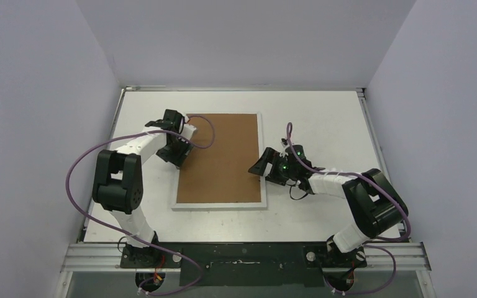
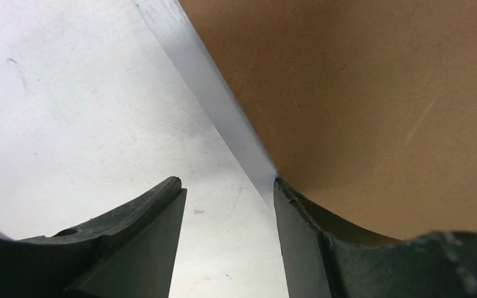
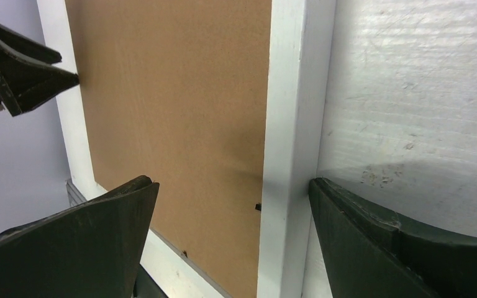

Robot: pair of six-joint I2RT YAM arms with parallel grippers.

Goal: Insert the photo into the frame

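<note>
On the white counter the frame is laid face down, the photo unseen. Its sides are straddled by the left hand and right hand, both released; even closing is advised.

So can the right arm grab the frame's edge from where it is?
Probably yes. The right gripper is open astride the frame at its white right edge, one jaw over the brown board, the other over the table, with the rim in between.
</note>
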